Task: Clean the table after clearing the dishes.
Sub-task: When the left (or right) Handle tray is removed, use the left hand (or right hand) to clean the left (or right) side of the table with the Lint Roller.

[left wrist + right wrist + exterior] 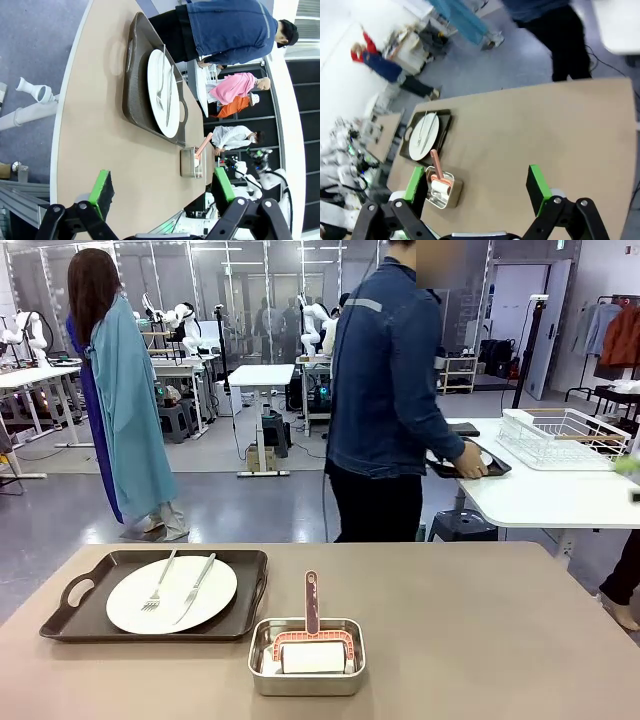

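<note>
Table (480,630) below left gripper (162,172) and right gripper (476,170), both spread wide, plate (222,595) well beyond fingertips (104,181)

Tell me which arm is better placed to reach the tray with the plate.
Probably left. The tray lies on the left part of the table, straight ahead of the open left gripper. From the open right gripper it lies farther off, beyond the steel pan.

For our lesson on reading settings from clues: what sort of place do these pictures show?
Most likely a robotics lab staged for a dining chore, not a restaurant: a robot's left claw, open, faces the table, which holds a tray with a plate, and white workbenches stand behind.
</note>
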`<state>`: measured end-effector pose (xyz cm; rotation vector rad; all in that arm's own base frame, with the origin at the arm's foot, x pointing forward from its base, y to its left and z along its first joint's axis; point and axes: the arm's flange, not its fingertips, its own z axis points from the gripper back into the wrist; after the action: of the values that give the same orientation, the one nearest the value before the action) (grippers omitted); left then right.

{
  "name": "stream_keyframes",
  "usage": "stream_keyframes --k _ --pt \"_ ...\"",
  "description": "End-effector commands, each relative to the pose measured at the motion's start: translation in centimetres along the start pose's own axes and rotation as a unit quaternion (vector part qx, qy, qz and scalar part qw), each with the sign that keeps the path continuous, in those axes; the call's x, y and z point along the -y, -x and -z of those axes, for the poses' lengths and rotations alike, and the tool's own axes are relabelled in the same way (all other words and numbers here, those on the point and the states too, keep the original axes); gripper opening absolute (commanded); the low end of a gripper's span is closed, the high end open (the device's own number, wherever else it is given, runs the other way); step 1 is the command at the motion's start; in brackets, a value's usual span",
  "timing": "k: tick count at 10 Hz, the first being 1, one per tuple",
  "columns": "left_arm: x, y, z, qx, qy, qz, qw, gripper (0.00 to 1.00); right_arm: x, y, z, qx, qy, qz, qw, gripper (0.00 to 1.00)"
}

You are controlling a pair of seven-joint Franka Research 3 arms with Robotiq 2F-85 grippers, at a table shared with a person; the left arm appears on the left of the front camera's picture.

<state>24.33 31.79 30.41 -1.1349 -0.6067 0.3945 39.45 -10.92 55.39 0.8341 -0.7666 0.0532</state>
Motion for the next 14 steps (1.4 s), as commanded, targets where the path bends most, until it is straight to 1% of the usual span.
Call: stream_keyframes --k 1,2,3,4,5,7,8,9,10,11,13,14 --pt "0.0 0.3 -0.2 -0.004 0.004 0.006 1.000 1.00 -3.6 -5.4 5.4 -0.090 0.031 -0.071 0.993 1.00" --pt "0.0 0.3 -0.2 -0.004 0.004 0.006 1.000 1.00 -7.3 -7.5 8.7 -0.121 0.033 -0.124 0.984 1.00" --pt "0.0 0.3 -0.2 -0.004 0.004 0.006 1.000 1.00 -10.9 -8.7 12.3 -0.157 0.031 -0.175 0.971 1.00" --pt "0.0 0.3 -0.2 -0.004 0.004 0.006 1.000 1.00 -14.5 -9.3 16.3 -0.201 0.044 -0.235 0.950 1.00" --pt "0.0 0.3 -0.2 -0.004 0.004 0.006 1.000 1.00 -17.0 -9.4 19.6 -0.221 0.031 -0.272 0.936 1.00" --pt "0.0 0.3 -0.2 -0.004 0.004 0.006 1.000 1.00 -20.6 -8.0 26.1 -0.284 0.037 -0.344 0.894 1.00" --pt "0.0 0.3 -0.2 -0.004 0.004 0.006 1.000 1.00 -22.1 -6.8 29.0 -0.301 0.024 -0.365 0.881 1.00" --pt "0.0 0.3 -0.2 -0.004 0.004 0.006 1.000 1.00 -23.3 -5.8 31.4 -0.323 0.027 -0.400 0.857 1.00" --pt "0.0 0.3 -0.2 -0.004 0.004 0.006 1.000 1.00 -24.7 -4.1 34.0 -0.342 0.011 -0.434 0.833 1.00" --pt "0.0 0.3 -0.2 -0.004 0.004 0.006 1.000 1.00 -25.6 -2.3 36.2 -0.371 0.004 -0.476 0.797 1.00" --pt "0.0 0.3 -0.2 -0.004 0.004 0.006 1.000 1.00 -25.8 0.6 39.5 -0.423 -0.028 -0.506 0.751 1.00" --pt "0.0 0.3 -0.2 -0.004 0.004 0.006 1.000 1.00 -25.1 1.7 40.5 -0.441 -0.040 -0.513 0.735 1.00"
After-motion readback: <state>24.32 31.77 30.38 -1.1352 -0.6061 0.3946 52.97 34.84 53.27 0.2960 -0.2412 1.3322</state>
